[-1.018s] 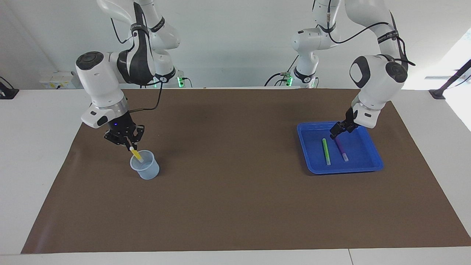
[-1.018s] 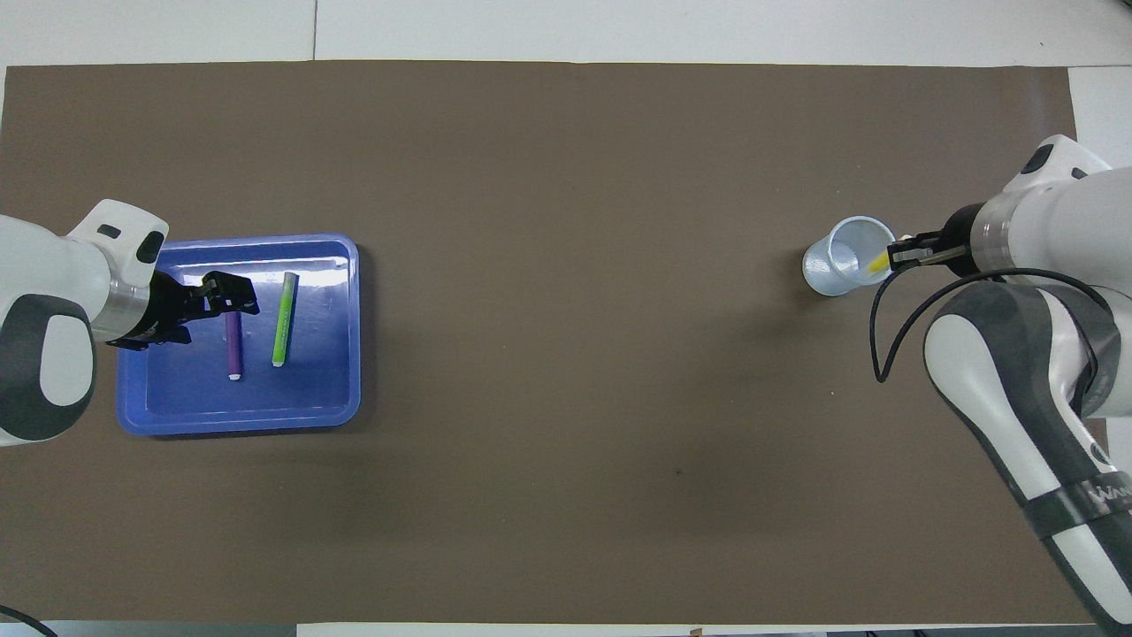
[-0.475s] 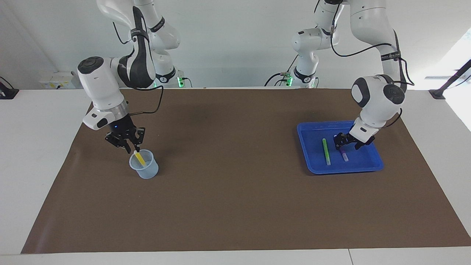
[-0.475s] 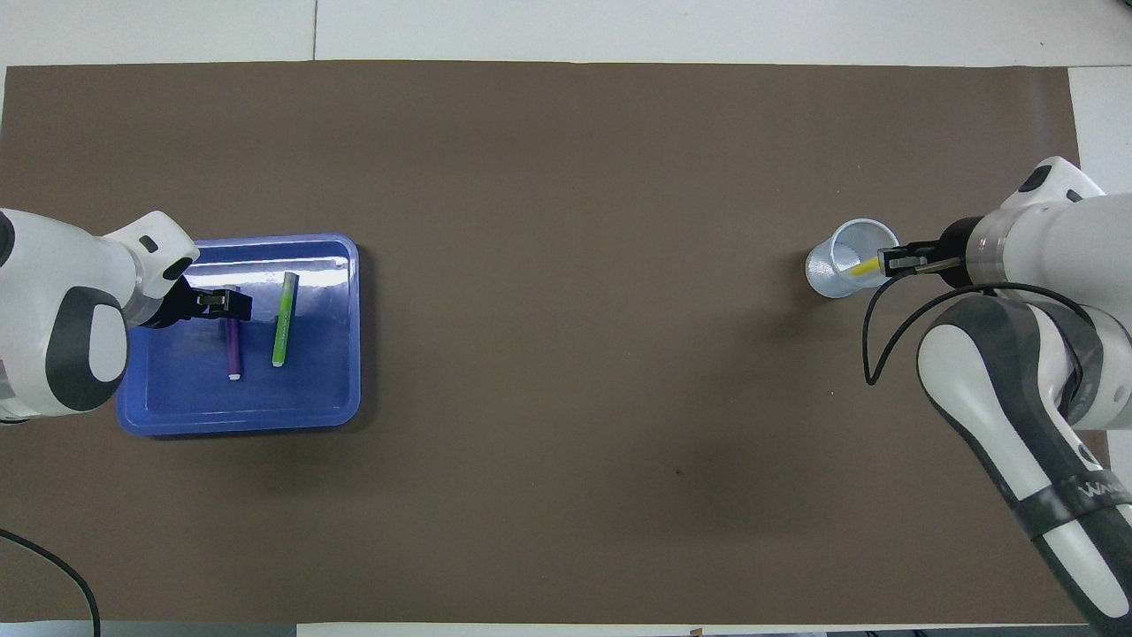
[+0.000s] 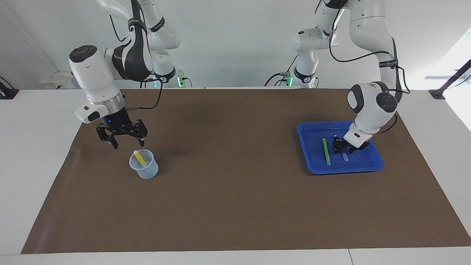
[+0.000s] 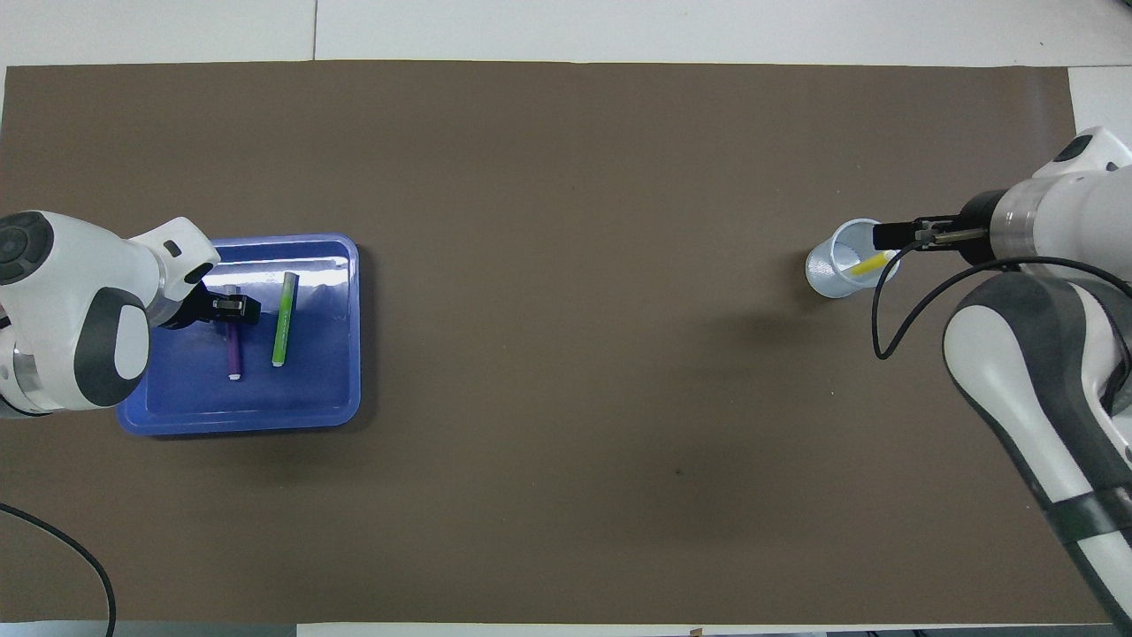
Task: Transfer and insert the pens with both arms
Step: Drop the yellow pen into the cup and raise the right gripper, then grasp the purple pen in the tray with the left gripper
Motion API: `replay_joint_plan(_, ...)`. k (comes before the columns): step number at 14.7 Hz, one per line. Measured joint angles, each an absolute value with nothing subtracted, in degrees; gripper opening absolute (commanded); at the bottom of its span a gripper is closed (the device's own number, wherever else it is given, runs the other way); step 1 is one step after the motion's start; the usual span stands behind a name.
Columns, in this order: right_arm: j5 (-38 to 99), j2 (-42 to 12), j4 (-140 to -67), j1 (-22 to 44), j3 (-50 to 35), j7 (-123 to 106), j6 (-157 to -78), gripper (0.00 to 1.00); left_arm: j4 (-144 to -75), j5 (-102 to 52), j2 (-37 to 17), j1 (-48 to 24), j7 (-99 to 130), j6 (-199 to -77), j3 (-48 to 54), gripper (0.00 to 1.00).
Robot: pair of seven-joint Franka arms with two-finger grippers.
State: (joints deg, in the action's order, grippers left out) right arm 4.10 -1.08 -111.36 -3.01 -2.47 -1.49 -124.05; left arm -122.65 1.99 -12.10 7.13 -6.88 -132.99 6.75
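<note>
The yellow pen (image 5: 139, 157) (image 6: 871, 263) leans inside a clear plastic cup (image 5: 144, 170) (image 6: 829, 272) at the right arm's end of the table. My right gripper (image 5: 126, 141) (image 6: 889, 235) hangs open just above the cup, apart from the pen. At the left arm's end, a blue tray (image 5: 312, 132) (image 6: 336, 354) holds the green pen (image 5: 325, 151) (image 6: 282, 318) and the purple pen (image 5: 344, 156) (image 6: 233, 349) lying side by side. My left gripper (image 5: 340, 147) (image 6: 232, 307) is down in the tray across the purple pen's middle, with both ends showing.
A brown mat (image 5: 235, 202) covers most of the white table. My two white arms with green-lit bases (image 5: 179, 81) (image 5: 285, 79) stand at the table's edge.
My right gripper opened, let the yellow pen drop into the cup and rose. My left gripper came down into the tray onto the purple pen.
</note>
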Motion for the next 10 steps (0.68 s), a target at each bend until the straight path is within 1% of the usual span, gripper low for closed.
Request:
replay_joint_plan(2, 3.1, -0.9, -105.9, -2.8, -2.5, 2.5, -116.1, 1.0, -122.6, 2.0, -12.1, 7.2, -6.9, -133.0, 6.7, 0.32)
replay_joint_plan(5, 0.9, -0.8, -98.7, -2.6, -2.5, 6.4, -104.9, 1.0, -122.6, 2.0, -12.1, 7.2, -6.9, -133.0, 6.6, 0.01)
replay_joint_plan(7, 0.8, -0.8, -94.7, -1.9, -2.6, 7.1, -98.1, 1.0, -122.6, 2.0, -12.1, 7.2, -6.9, -133.0, 6.6, 0.0)
replay_joint_plan(10, 0.7, -0.8, -92.3, -1.0, -2.7, 7.6, -94.3, 1.0, -122.6, 2.0, -12.1, 7.2, -6.9, -133.0, 6.6, 0.0)
